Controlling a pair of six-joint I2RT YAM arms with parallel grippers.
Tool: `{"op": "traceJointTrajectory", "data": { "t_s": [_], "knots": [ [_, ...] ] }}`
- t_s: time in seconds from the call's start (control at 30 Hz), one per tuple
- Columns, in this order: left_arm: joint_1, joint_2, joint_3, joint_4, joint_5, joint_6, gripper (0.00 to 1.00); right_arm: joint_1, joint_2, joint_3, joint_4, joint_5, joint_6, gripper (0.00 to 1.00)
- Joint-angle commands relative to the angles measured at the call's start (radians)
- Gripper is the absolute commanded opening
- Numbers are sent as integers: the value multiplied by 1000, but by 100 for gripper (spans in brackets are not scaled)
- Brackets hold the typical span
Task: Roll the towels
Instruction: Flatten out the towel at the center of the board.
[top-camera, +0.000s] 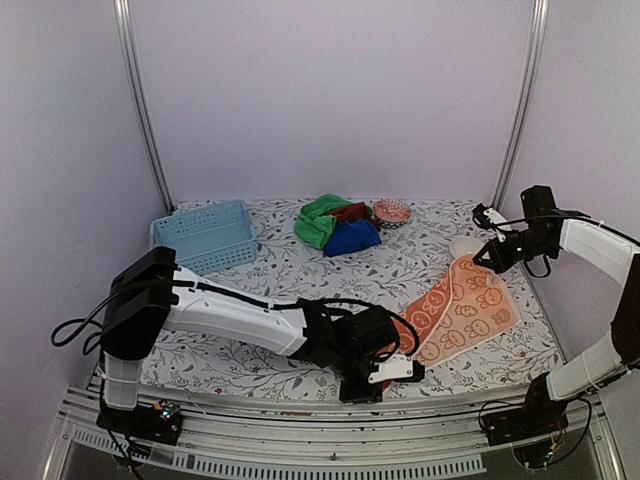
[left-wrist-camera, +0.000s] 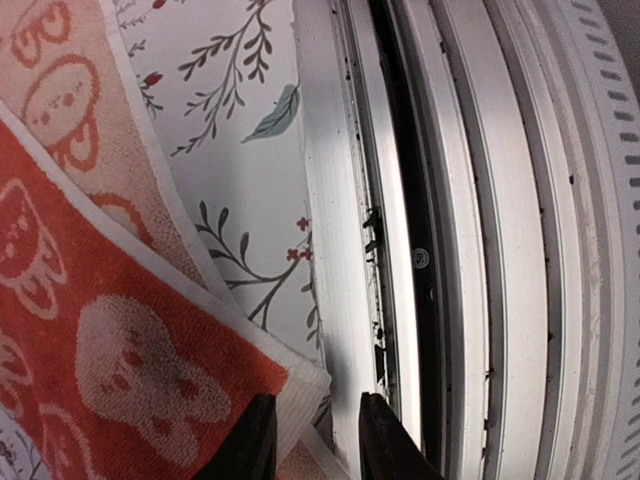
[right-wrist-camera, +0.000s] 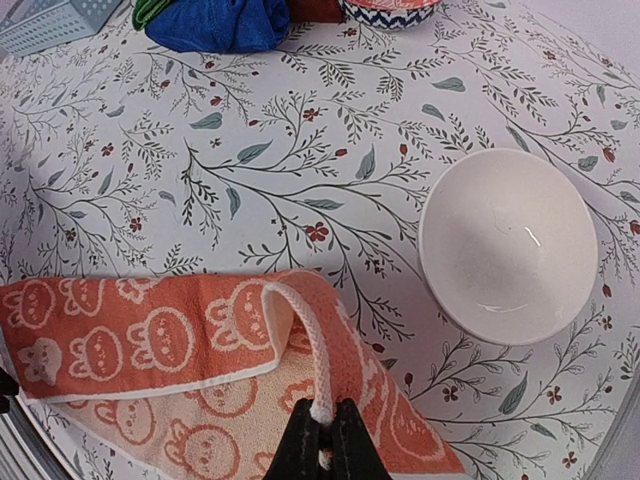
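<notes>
- Slippage: right gripper (right-wrist-camera: 320, 448) is pinched shut only on the thin loop (right-wrist-camera: 308, 325) of the orange towel (right-wrist-camera: 130, 335) lying just ahead; a tug could free it.
- Likewise, left gripper (left-wrist-camera: 315, 445) straddles the towel's corner, jaws slightly apart; I can't tell if it's holding, and the table edge (left-wrist-camera: 325, 200) is right beside.

walls (top-camera: 330, 90): plain pale lilac | posts (top-camera: 140, 100): two metal | tabletop (top-camera: 300, 270): floral cloth

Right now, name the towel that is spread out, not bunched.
The orange towel, spread out near the front; the green towel, blue towel and rust-brown towel are heaped together at the back.
</notes>
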Motion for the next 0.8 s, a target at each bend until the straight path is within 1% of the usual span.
{"op": "traceJointTrajectory", "data": {
  "t_s": [0.0, 0.23, 0.27, 0.37, 0.6, 0.63, 0.77],
  "knots": [
    [-10, 48, 31, -32, 7, 38, 32, 2, -9, -16, 21, -24, 11, 3],
    [-12, 83, 32, -33, -38, 47, 29, 2, -1, -13, 22, -27, 11, 3],
    [-14, 87, 31, -29, -47, 46, 27, 2, 0, -14, 22, -26, 11, 3],
    [-16, 89, 25, -17, -64, 42, 18, 2, 5, -13, 22, -30, 13, 3],
    [-20, 49, -43, 68, -133, 29, 1, 2, 14, -9, 20, -28, 17, 3],
    [-21, 36, -55, 83, -139, 29, 0, 2, 15, -9, 20, -28, 17, 3],
    [-13, -20, -96, 123, -182, 25, 0, 2, 11, 1, 14, -31, 22, 3]
  ]
}}
